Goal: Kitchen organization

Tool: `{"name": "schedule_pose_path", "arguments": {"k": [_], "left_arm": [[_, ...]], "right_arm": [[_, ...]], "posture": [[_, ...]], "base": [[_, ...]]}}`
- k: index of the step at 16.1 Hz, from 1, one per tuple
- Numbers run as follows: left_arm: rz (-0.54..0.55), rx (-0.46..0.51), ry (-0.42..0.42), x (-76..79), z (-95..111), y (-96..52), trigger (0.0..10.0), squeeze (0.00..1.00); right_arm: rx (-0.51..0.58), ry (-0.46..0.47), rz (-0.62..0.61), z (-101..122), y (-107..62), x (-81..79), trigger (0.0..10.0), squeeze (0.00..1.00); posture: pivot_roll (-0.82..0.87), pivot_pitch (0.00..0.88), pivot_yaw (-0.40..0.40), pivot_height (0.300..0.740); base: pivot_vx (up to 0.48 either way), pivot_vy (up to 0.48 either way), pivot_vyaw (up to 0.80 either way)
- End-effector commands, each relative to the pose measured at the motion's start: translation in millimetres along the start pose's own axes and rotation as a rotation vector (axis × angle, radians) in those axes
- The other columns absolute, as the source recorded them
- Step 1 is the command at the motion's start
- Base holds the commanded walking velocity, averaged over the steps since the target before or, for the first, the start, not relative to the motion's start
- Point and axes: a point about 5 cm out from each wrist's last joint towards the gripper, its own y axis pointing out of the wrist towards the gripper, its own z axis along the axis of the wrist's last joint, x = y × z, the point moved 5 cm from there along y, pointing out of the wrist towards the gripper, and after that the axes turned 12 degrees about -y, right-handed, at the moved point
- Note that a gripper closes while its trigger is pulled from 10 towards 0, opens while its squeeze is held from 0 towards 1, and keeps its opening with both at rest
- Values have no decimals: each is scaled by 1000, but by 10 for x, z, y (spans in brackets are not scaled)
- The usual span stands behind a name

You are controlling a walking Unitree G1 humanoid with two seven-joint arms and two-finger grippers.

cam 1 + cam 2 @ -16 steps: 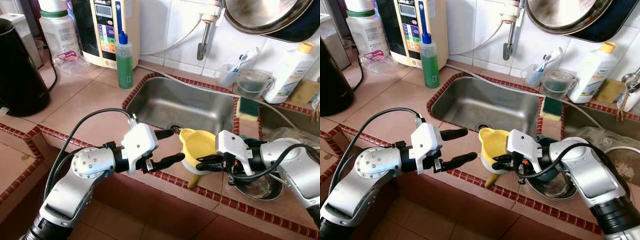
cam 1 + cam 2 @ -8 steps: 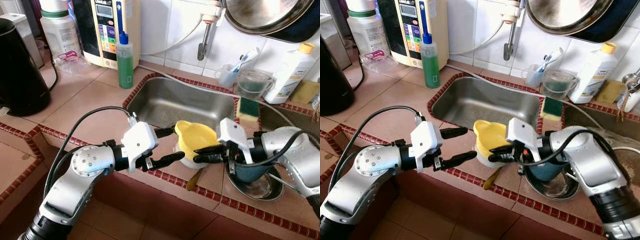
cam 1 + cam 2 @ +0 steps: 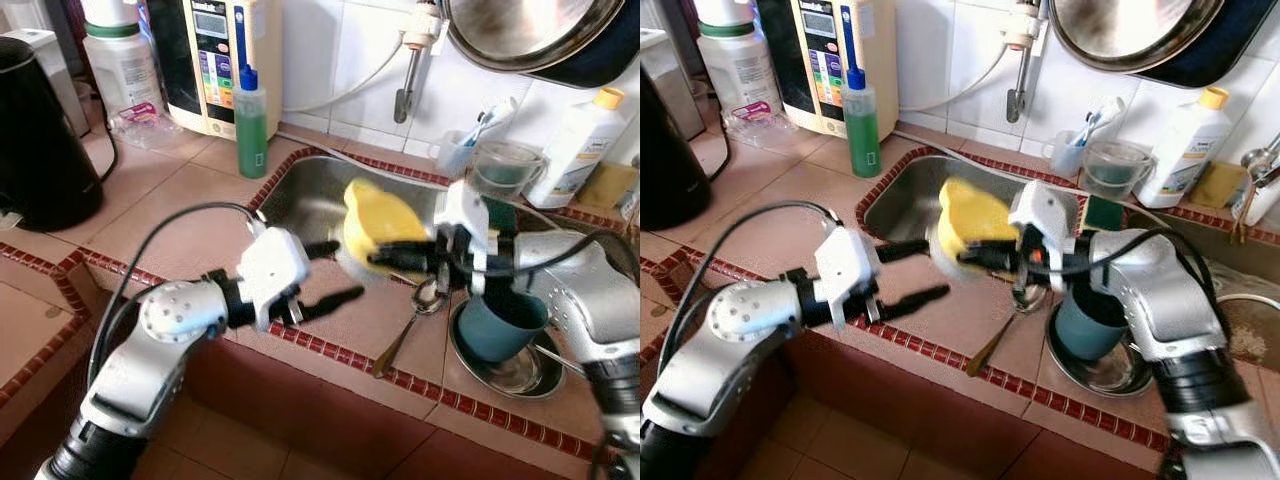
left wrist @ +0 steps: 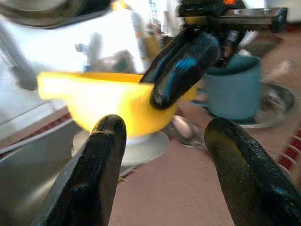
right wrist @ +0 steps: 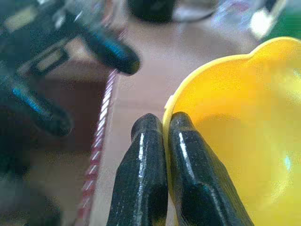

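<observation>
Two hands in play: yellow bowl (image 3: 380, 228), pinched at rim by right hand (image 5: 160, 141), has been lifted off bench (image 3: 190, 215) to frame centre, over sink (image 3: 300, 195). Left hand (image 3: 325, 272) held wide nearby.

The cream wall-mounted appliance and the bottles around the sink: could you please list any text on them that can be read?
None can be read as words.
Cream wall-mounted appliance: coloured button panel and display, lettering too small.
Green plastic bottle with blue cap: pale label, unreadable.
White jar with green lid: pink label, blurred.
White bottle with yellow cap: no legible print.
</observation>
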Motion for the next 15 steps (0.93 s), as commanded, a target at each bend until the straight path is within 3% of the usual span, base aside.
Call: {"name": "schedule_pose_path", "arguments": {"k": [1, 2, 3, 4, 9, 12, 15], "left_arm": [[60, 37, -28, -133, 100, 1, 10000, 0], [95, 75, -74, -213, 162, -5, 10000, 0], [109, 88, -88, -241, 183, -9, 10000, 0], [136, 114, -114, -296, 218, -13, 10000, 0], [270, 142, -203, -506, 199, 58, 10000, 0], [280, 170, -222, -435, 249, 215, 10000, 0], [363, 165, -272, -512, 243, 323, 10000, 0]], "right_arm": [[64, 3, -164, 126, -48, 249, 0, 0], [109, 30, -296, 151, -52, 413, 1882, 0], [115, 43, -360, 137, -65, 494, 10000, 0], [122, 84, -458, 102, -93, 635, 10000, 0], [161, 223, -684, -10, -209, 931, 10000, 0], [110, 279, -774, -166, -280, 1071, 10000, 0], [57, 275, -870, -239, -359, 1195, 10000, 0]], "posture": [[-85, 0, -77, 736], [-85, 0, -74, 736], [-87, 0, -72, 736], [-89, 0, -70, 736], [-91, 0, -65, 736], [-93, 0, -63, 736], [-97, 0, -58, 736]], "base": [[0, 0, 0], [0, 0, 0], [0, 0, 0], [0, 0, 0], [0, 0, 0], [0, 0, 0], [0, 0, 0]]}}
